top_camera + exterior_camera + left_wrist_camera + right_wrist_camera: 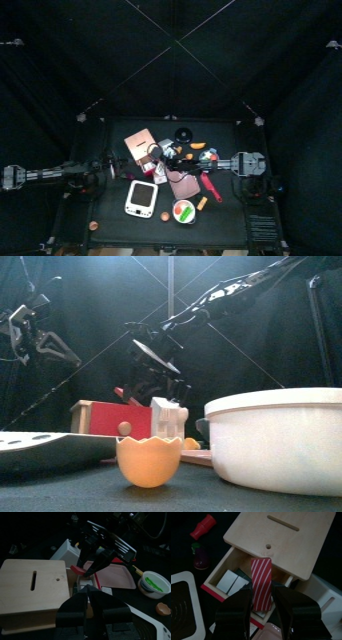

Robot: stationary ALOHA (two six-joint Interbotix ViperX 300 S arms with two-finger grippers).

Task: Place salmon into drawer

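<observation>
From above, the clutter mid-frame included the pale wooden drawer box [140,146]. The front view showed little behind the white pot [283,438]. In the right wrist view, the right gripper [262,601] clasped the red-striped salmon slice [261,581] over the open drawer, its lower end hidden; the left gripper [87,598] looked clenched.

A small black table [227,225] is carrying everything. Lying directly on it beneath the right arm's gripper is a light wooden box with a red-fronted drawer [271,543] pulled open. Beside the gripper, a flat pink tray [115,576] is resting against the box. Farther toward the table's front edge, a white scale with a dark display [140,198] and a round white bowl with green inside [185,211] are sitting, with a small orange eggshell cup [148,460] standing nearest the front.
</observation>
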